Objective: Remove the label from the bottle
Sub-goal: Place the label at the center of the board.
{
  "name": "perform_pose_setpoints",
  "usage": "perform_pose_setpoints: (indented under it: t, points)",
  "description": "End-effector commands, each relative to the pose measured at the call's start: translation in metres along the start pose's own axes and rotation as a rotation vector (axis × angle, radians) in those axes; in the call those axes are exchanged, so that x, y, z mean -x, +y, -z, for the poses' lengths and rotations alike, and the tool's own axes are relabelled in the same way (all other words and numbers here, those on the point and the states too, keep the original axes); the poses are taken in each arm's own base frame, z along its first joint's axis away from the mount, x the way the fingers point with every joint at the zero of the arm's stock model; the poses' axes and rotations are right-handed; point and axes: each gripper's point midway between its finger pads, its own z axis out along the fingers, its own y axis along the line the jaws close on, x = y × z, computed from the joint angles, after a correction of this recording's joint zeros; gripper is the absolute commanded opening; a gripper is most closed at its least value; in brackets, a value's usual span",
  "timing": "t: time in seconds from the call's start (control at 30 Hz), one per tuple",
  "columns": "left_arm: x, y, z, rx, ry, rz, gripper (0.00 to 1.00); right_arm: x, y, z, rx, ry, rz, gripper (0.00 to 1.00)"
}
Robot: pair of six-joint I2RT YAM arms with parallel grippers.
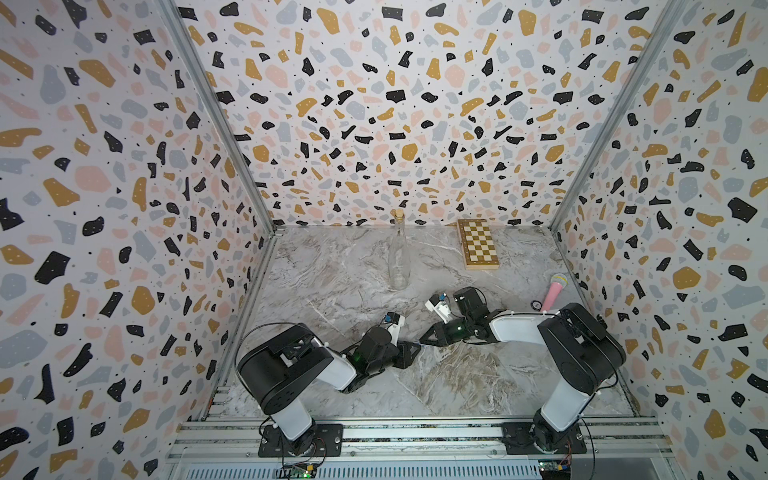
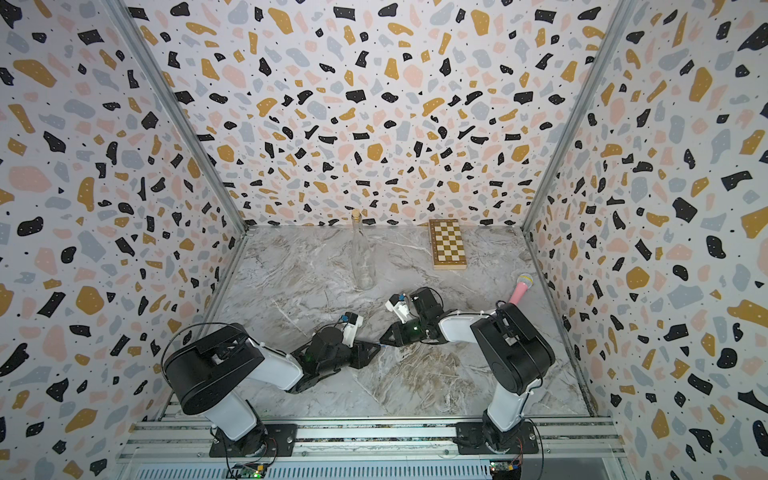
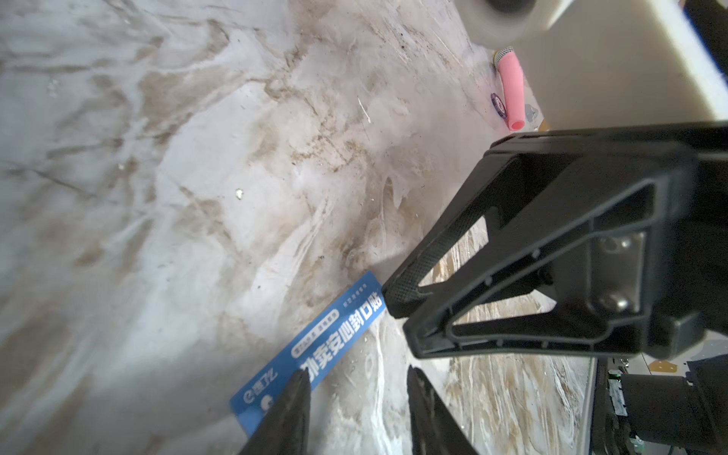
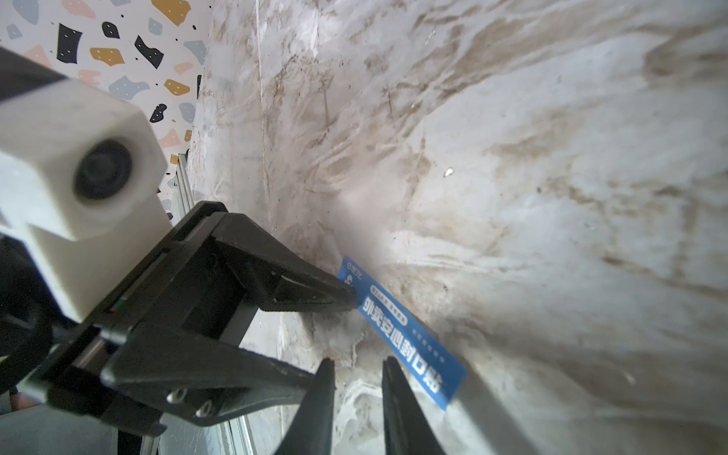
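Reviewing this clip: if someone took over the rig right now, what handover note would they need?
Grippers: the left gripper has its jaws apart, with one fingertip against the label and nothing between them. The right gripper has its jaws narrowly apart at the label's other end, with no clear grip.
Things: the label spans between both grippers, low over the table. The bottle stands upright and corked at the back, away from both grippers.
Done: the label is off the bottle.
Left: probably free the label from the fingertips, set it down and retract.
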Motion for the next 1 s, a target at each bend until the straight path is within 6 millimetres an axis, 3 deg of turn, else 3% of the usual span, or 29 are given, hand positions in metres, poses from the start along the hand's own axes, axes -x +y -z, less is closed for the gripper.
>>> perform_pose_setpoints:
  t: [0.0, 0.63, 0.83, 0.97]
  points:
    - [-0.005, 0.003, 0.000, -0.001, 0.003, 0.011, 0.42, -0.005, 0.002, -0.003, 0.018, 0.014, -0.006, 0.24]
    - [-0.001, -0.002, 0.009, -0.010, -0.015, 0.002, 0.42, -0.007, -0.006, -0.007, -0.003, 0.028, -0.020, 0.24]
    - [0.020, -0.014, 0.026, 0.012, -0.049, -0.055, 0.44, 0.028, 0.032, 0.024, -0.001, -0.061, 0.079, 0.25]
    - [0.051, -0.015, 0.059, 0.141, -0.111, -0.153, 0.56, 0.048, 0.029, 0.054, -0.088, -0.191, 0.143, 0.33]
